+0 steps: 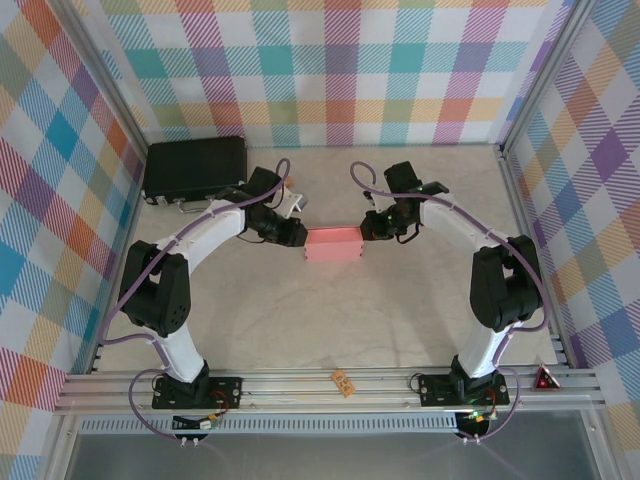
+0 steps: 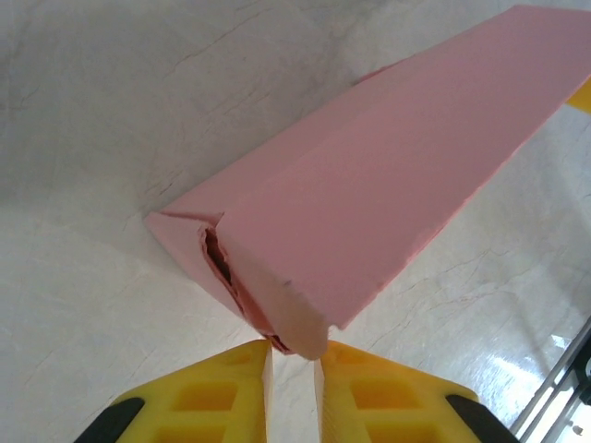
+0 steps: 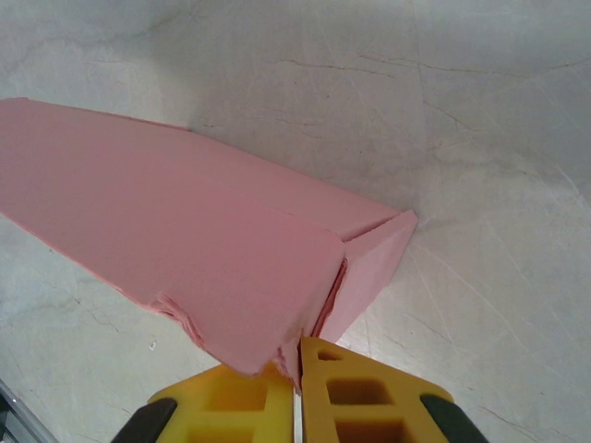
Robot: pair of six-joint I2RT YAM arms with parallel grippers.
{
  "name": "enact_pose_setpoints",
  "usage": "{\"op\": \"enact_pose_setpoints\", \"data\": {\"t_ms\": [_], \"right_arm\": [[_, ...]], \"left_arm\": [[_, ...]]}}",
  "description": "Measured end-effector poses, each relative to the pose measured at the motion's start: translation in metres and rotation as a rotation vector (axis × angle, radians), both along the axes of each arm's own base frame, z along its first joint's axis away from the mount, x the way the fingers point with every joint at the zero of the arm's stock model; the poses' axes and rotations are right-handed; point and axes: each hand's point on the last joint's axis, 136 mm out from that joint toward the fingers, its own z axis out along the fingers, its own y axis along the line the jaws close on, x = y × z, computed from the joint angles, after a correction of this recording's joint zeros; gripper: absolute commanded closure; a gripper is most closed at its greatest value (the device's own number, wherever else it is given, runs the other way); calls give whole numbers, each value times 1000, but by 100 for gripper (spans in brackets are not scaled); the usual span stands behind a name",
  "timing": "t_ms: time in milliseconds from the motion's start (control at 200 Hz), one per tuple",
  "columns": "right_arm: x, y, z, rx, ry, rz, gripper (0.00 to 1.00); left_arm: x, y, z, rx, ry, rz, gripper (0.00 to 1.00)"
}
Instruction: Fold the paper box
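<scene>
Yellow fingers [image 2: 217, 401] of the left hand [image 2: 294, 358] sit closest to its wrist camera, drawn nearly together and nipping the end corner of the paper box [image 2: 388, 175]. The right hand [image 3: 297, 358] does likewise at the opposite end, its fingers [image 3: 369, 406] pressed together on a thin edge of card. From above, the paper box [image 1: 332, 245] is mid-counter between the two hands. Whether it rests on the surface or is lifted just clear, I cannot tell.

The end flaps gape slightly at both ends, with torn-looking card at the left one. As I judge it, the likeliest fault is a pull apart or a twist: thin card held only at its tips could rip further or spring open. Squeezing harder could crush the corner. If either hand lets go first, the box may swing and slip from the other.

Counted: one paper box, two hands, one black case [image 1: 195, 167] at the far left of the counter [image 1: 330, 320], well apart from the box.
</scene>
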Motion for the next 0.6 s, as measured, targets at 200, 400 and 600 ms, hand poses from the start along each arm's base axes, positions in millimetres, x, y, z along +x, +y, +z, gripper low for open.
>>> {"op": "enact_pose_setpoints", "data": {"t_ms": [200,400,600], "right_arm": [[-2,1,0,-1,2,4,87],[-3,0,-2,-11,8,0,75],[-5,-3,-4,-21,6,-2,68]], "left_arm": [[-1,1,-3,4,8,0,81],[0,2,-6,12,9,3,82],[0,2,-6,13,10,4,82]]}}
